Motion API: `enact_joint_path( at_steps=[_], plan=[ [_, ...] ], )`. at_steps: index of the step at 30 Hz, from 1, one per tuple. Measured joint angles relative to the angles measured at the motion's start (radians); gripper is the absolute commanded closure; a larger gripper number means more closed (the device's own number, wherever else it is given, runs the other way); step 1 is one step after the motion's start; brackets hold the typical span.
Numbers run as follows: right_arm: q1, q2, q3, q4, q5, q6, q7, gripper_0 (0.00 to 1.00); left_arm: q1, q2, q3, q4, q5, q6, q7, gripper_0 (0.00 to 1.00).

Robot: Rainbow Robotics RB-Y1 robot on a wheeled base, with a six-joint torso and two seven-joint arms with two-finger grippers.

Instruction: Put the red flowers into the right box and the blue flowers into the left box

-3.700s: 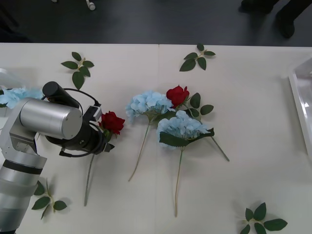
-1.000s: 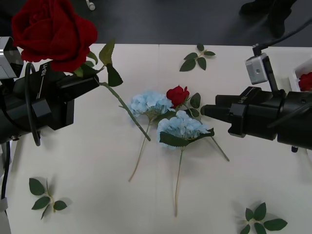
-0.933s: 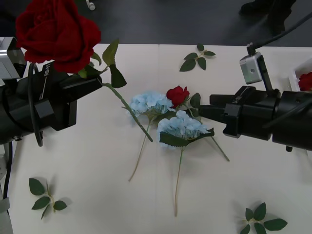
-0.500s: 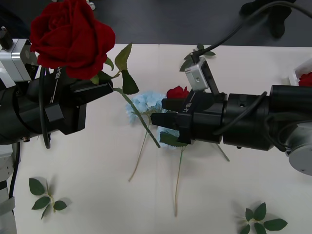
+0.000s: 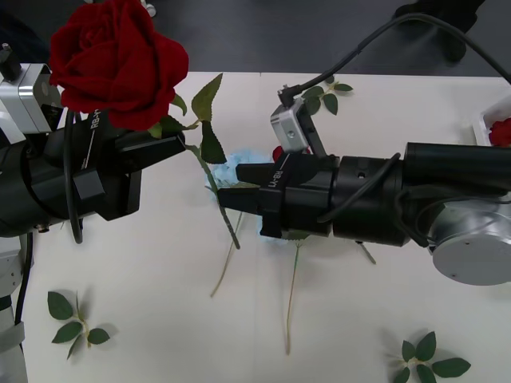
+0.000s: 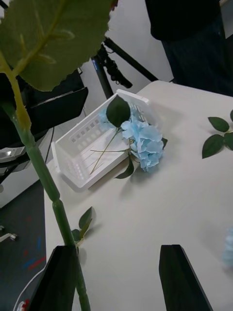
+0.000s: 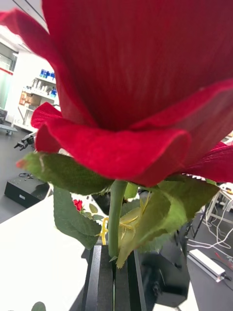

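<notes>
Handing off mid-air: left gripper [image 5: 164, 148], upper left of frame, is clamped on the red rose [image 5: 116, 60] stem so the right gripper [image 5: 231, 197], centre frame, jaws apart and just reaching it, can carry it to the right box [image 5: 485, 126].

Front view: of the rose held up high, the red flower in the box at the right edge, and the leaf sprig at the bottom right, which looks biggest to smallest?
1. Held rose, by far, though it is nearest the camera, so that inflates it.
2. Bottom-right leaf sprig.
3. Red flower in the right box, cut off by the edge, so its rank is unsure.
</notes>
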Motion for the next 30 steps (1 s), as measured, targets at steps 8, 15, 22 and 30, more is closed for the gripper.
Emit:
enact_joint_path(
  at_steps=[8,15,22,30],
  plan=[
    [-0.063,0.033,0.09,0.042,0.0,-0.035,0.0,0.51,0.0,0.0,0.0,0.0,0.0,0.0,0.0,1.0],
    [-0.062,0.036,0.078,0.042,0.0,-0.035,0.0,0.74,0.0,0.0,0.0,0.0,0.0,0.0,0.0,1.0],
    [-0.062,0.036,0.079,0.042,0.0,-0.035,0.0,1.0,0.0,0.0,0.0,0.0,0.0,0.0,0.0,1.0],
    [-0.062,0.036,0.079,0.041,0.0,-0.035,0.0,1.0,0.0,0.0,0.0,0.0,-0.001,0.0,0.0,0.7]
  ],
)
